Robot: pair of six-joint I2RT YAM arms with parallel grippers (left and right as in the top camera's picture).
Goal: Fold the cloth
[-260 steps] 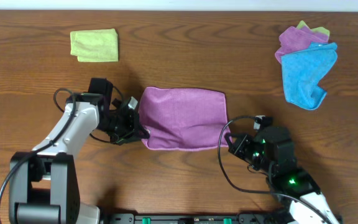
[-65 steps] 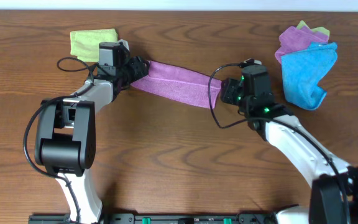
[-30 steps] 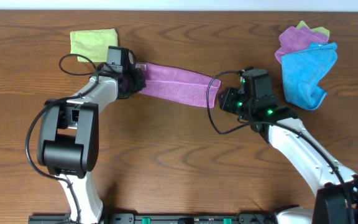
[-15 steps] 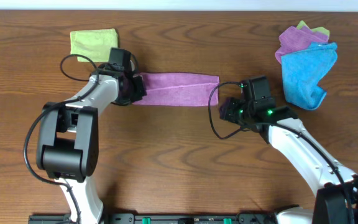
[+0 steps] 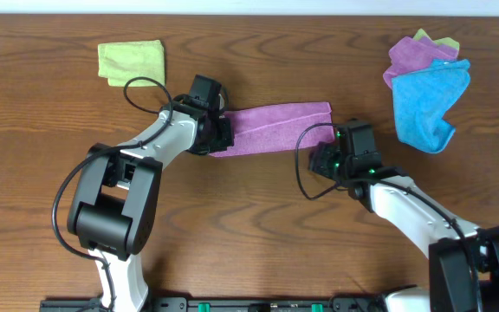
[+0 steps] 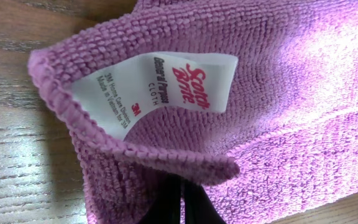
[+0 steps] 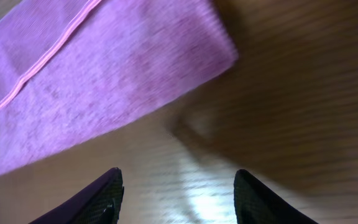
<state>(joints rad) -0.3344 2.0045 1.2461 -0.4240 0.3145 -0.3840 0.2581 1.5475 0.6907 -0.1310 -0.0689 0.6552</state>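
Observation:
The purple cloth (image 5: 280,128) lies folded into a long strip across the middle of the table. My left gripper (image 5: 219,139) is shut on the cloth's left end; in the left wrist view the dark fingertips (image 6: 182,202) pinch the purple cloth (image 6: 278,106) just under its white label (image 6: 160,87). My right gripper (image 5: 323,158) stands open just below the strip's right end, apart from it. In the right wrist view the gripper (image 7: 179,199) holds nothing, its fingers over bare wood, the purple cloth (image 7: 92,87) ahead of them.
A folded yellow-green cloth (image 5: 132,62) lies at the back left. A heap of blue (image 5: 427,104), purple (image 5: 414,56) and green cloths sits at the back right. Black cables loop from both wrists over the table.
The right gripper has opened and let go of the cloth's right end, then drawn back toward me. The left gripper has dragged its end of the strip to the right.

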